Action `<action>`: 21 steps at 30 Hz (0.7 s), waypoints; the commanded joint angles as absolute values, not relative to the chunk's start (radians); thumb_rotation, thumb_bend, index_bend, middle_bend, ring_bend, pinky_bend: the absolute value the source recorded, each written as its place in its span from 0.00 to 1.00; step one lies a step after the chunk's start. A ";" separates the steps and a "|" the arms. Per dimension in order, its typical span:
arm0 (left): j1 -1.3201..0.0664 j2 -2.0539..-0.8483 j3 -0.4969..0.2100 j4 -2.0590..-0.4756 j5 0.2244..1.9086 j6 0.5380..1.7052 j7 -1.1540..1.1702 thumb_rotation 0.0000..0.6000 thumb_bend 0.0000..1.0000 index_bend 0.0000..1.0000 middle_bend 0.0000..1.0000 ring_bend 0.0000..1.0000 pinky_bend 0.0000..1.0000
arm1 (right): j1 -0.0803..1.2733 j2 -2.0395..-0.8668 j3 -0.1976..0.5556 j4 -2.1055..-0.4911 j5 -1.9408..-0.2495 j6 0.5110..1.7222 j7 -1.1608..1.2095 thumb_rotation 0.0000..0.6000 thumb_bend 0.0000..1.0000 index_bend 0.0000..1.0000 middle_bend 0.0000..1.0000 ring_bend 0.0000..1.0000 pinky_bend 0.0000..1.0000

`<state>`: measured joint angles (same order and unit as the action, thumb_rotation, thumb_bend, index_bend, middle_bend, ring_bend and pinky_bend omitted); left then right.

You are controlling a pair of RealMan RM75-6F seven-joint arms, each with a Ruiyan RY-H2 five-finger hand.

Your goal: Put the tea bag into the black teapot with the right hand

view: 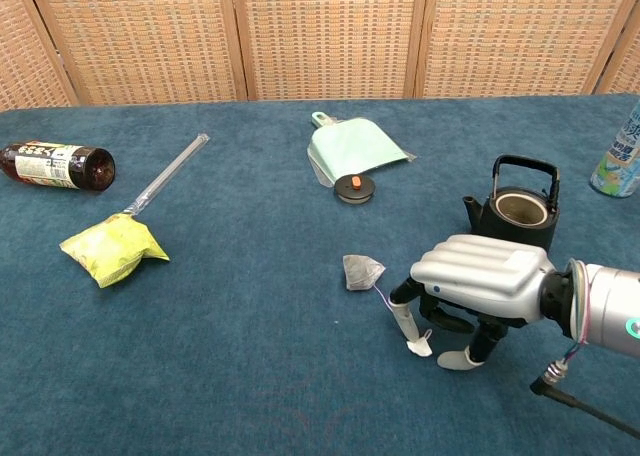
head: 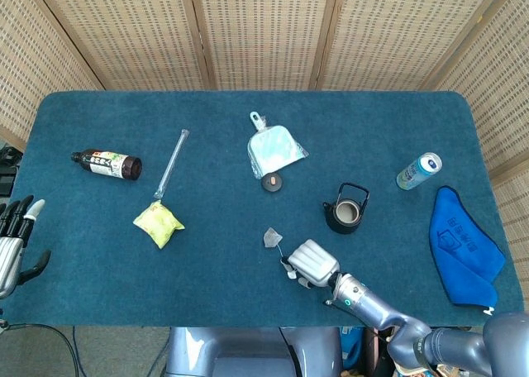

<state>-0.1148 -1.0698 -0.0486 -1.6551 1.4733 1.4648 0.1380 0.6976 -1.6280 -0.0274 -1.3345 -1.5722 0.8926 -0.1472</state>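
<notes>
R hand (view: 470, 281) sits palm-down on the blue surface (view: 250, 376), fingers curled under, fingertips (view: 405, 321) at the white tag (view: 420, 347) on the tea bag's string; can't tell if the tag is actually pinched. Tea bag (view: 361, 272) itself lies flat on the surface just at the hand's 10 o'clock, apart from the palm. Black teapot (view: 520, 214) stands upright w/ lid off, at the hand's 1 o'clock, near. Its lid (view: 352, 188) lies by the teal dustpan (view: 352, 148), approx 11 o'clock. L hand (head: 11, 240) hangs off the surface's left edge, fingers spread, holding nothing.
</notes>
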 commanded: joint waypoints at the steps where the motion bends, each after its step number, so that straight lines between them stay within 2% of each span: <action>1: -0.115 -1.071 -0.049 -1.653 1.473 1.465 0.136 1.00 0.38 0.00 0.00 0.00 0.00 | 0.699 -1.630 -0.026 -1.333 -1.570 0.891 -0.148 1.00 0.43 0.54 0.91 0.96 0.99; 8: -0.114 -1.073 -0.048 -1.648 1.473 1.463 0.131 1.00 0.38 0.00 0.00 0.00 0.00 | 0.702 -1.634 -0.023 -1.333 -1.564 0.889 -0.147 1.00 0.43 0.55 0.92 0.96 0.99; 21: -0.116 -1.076 -0.049 -1.643 1.472 1.460 0.128 1.00 0.38 0.00 0.00 0.00 0.00 | 0.706 -1.639 -0.020 -1.333 -1.556 0.891 -0.138 1.00 0.49 0.55 0.92 0.96 0.99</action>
<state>-0.1163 -1.0758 -0.0486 -1.6430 1.4722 1.4604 0.1278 0.7055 -1.6387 -0.0198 -1.3327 -1.5559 0.8908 -0.1387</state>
